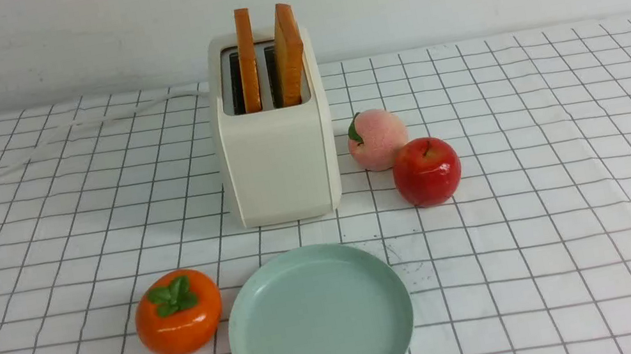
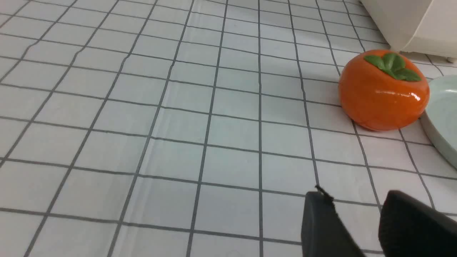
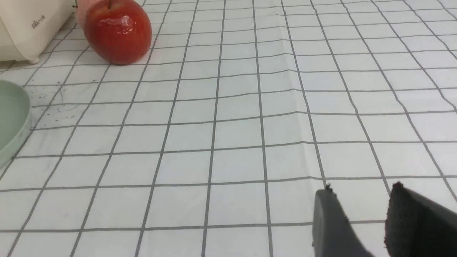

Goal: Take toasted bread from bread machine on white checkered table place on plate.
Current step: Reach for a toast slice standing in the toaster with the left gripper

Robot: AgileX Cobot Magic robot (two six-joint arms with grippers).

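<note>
While both slices of toast (image 1: 248, 62) stand in the toaster (image 1: 277, 161), upper middle of the front frame, and the plate (image 1: 321, 325) at lower middle is bare, I judge the task unstarted, with both transfers to the checkered tabletop's (image 1: 531, 256) plate remaining. Left jaws (image 2: 357, 214) and right jaws (image 3: 367, 210) are spread with nothing between them, their rear parts cut off by the wrist frames. The toast's lower ends are hidden inside the slots.
</note>
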